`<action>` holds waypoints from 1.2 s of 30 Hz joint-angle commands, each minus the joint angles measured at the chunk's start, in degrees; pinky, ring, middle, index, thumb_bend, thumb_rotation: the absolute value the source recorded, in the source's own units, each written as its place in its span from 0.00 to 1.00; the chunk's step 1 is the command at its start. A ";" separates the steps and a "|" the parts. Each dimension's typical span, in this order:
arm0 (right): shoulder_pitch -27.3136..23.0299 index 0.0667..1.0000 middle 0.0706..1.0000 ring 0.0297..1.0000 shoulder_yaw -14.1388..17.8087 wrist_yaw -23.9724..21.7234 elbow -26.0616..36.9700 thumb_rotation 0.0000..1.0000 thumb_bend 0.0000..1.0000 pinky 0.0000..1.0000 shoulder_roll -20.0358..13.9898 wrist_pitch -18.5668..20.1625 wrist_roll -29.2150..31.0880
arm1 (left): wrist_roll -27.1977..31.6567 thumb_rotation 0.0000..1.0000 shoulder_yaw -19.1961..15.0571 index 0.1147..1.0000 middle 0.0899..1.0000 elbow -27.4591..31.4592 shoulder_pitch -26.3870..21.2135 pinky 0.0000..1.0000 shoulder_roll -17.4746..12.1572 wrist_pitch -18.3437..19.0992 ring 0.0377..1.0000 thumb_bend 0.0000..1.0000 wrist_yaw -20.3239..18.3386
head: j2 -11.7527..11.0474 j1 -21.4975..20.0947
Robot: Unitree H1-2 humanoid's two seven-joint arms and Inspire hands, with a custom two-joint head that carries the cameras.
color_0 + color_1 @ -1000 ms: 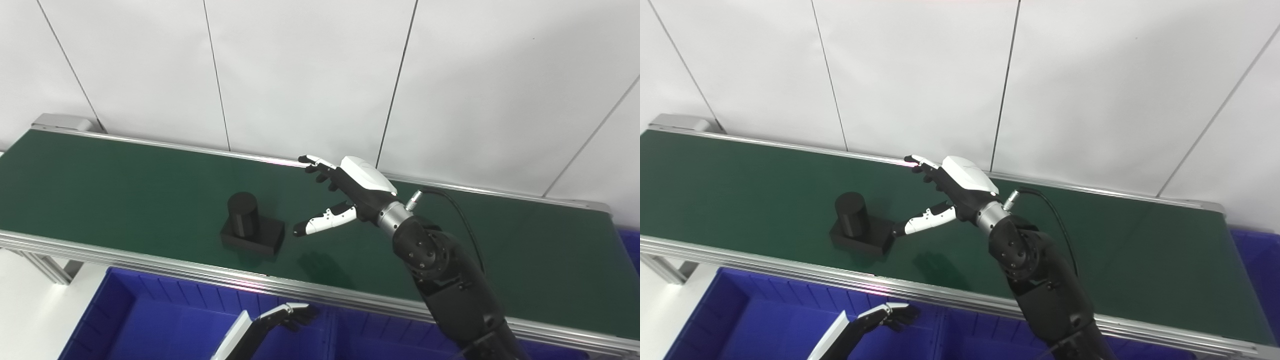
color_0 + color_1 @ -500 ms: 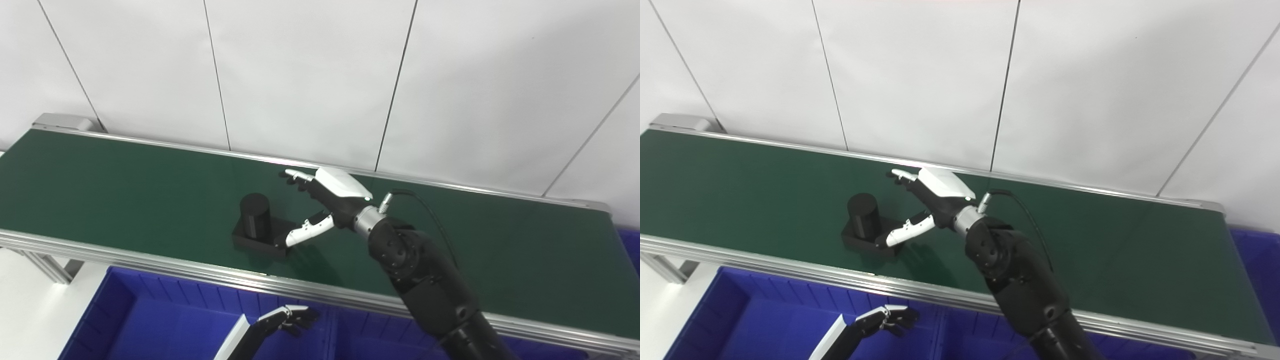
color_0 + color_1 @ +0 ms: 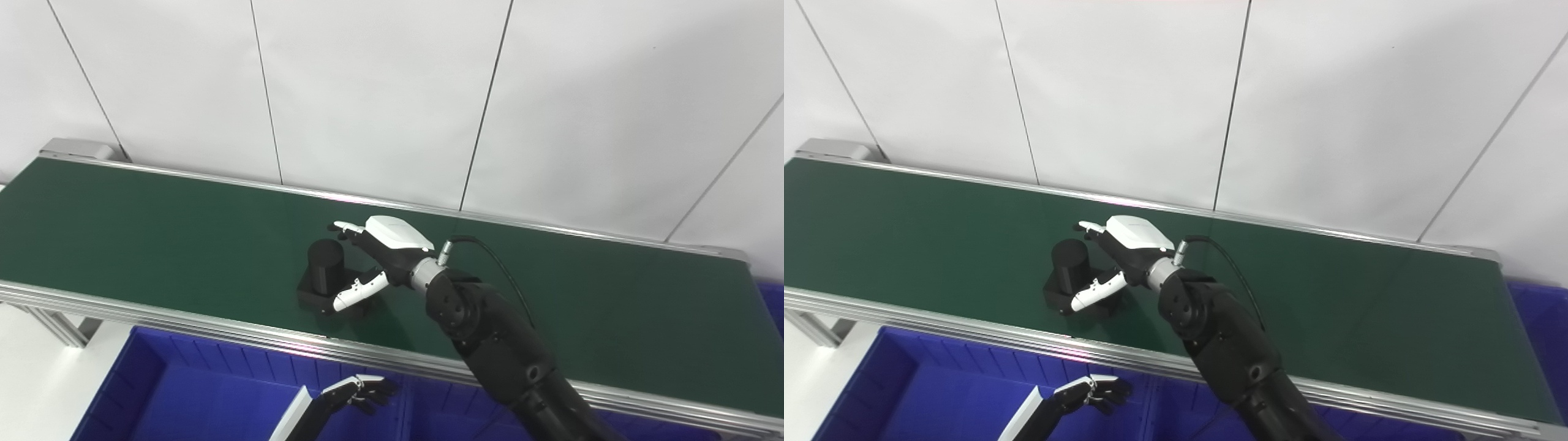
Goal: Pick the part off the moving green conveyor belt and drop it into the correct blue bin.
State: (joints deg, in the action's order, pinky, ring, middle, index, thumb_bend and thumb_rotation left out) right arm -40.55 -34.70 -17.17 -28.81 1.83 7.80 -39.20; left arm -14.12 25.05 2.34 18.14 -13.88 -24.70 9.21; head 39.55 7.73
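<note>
One rigid, probably light black part rides the green conveyor belt between the right hand's spread fingers and thumb, best pinched around its upright cylinder, while the left hand hangs loosely curled, empty, over a blue bin.

Two head cameras, side by side, looking down and forward from the near side of the green conveyor belt. Belt runs diagonally, upper left to lower right, white panelled wall behind. Medium range. Right eye view sits slightly rightward: contents shifted left. Shared: belt, wall, blue bins along the bottom edge, both arms entering from below.
</note>
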 commanded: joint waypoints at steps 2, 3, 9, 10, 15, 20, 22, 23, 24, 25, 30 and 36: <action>-3.84 0.94 0.89 0.86 0.15 2.79 -1.90 0.55 0.97 0.81 1.80 -2.79 -0.21 | 0.02 0.36 0.68 0.70 0.70 0.91 -0.34 0.60 -0.73 -2.22 0.67 0.97 2.22 | 0.15 0.29; -4.10 0.94 0.89 0.86 0.11 3.30 -3.03 0.55 0.97 0.81 2.10 -2.98 -0.25 | 0.06 0.36 0.78 0.70 0.70 1.02 -0.27 0.60 -0.79 -2.22 0.67 0.97 2.31 | 0.19 0.42; -5.62 0.94 0.89 0.86 -0.16 6.32 -9.69 0.51 0.98 0.78 3.63 -4.09 -0.13 | 0.19 0.35 1.20 0.69 0.70 1.39 -0.06 0.59 -0.72 -2.22 0.67 0.97 2.99 | 0.51 0.83; -5.80 0.93 0.88 0.85 -0.09 6.51 -10.69 0.48 0.97 0.76 3.88 -4.03 0.03 | 0.09 0.35 1.24 0.69 0.70 1.45 0.00 0.59 -0.70 -2.22 0.67 0.98 3.15 | 0.61 0.86; -5.78 0.91 0.87 0.80 0.02 7.81 -13.76 0.27 0.90 0.64 4.72 -3.48 0.26 | -0.32 0.35 1.34 0.69 0.70 1.62 0.14 0.60 -0.72 -2.22 0.66 0.97 3.51 | 0.74 0.89; -4.81 0.84 0.87 0.56 -0.84 10.14 -14.57 0.04 0.81 0.41 4.46 -4.33 -0.48 | -0.16 0.36 1.22 0.69 0.70 1.82 0.29 0.60 -0.54 -2.22 0.66 0.97 3.41 | 1.07 0.82; -4.10 0.73 0.76 0.51 -2.08 12.11 -15.25 0.01 0.72 0.39 4.18 -5.63 -1.60 | -0.15 0.37 1.15 0.69 0.70 1.95 0.29 0.59 -0.50 -2.21 0.66 0.97 3.21 | 1.27 0.98; -3.84 0.67 0.70 0.47 -2.49 12.86 -15.66 0.00 0.60 0.41 4.14 -6.16 -1.84 | -0.13 0.37 1.09 0.69 0.70 1.99 0.31 0.59 -0.50 -2.21 0.66 0.97 3.07 | 1.27 0.98; -3.58 0.66 0.69 0.46 -2.88 14.01 -16.44 0.00 0.57 0.41 4.23 -6.93 -2.05 | 0.03 0.37 1.11 0.69 0.70 2.01 0.29 0.59 -0.53 -2.21 0.66 0.97 3.02 | 1.29 1.00; -3.49 0.55 0.58 0.43 -3.09 14.84 -17.09 0.00 0.53 0.40 4.33 -7.50 -2.14 | 0.15 0.37 1.12 0.69 0.70 2.00 0.27 0.59 -0.55 -2.21 0.66 0.96 3.01 | 1.29 0.95; -2.81 0.44 0.47 0.43 -5.12 19.35 -18.51 0.00 0.52 0.28 4.41 -8.71 -4.38 | 0.74 0.37 1.02 0.70 0.70 1.77 0.02 0.60 -0.69 -2.21 0.67 0.96 2.76 | 1.43 0.83; -1.13 0.46 0.43 0.43 -4.23 26.25 -18.42 0.00 0.52 0.25 4.51 -9.72 -4.47 | 1.31 0.36 0.82 0.69 0.70 1.56 -0.22 0.60 -0.65 -2.21 0.67 0.96 2.55 | 1.17 0.62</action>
State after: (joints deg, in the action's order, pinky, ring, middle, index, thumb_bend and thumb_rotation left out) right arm -40.87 -39.31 6.75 -47.58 5.45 0.28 -43.14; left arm -13.28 26.13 2.73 18.27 -14.38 -24.70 11.32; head 40.69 8.35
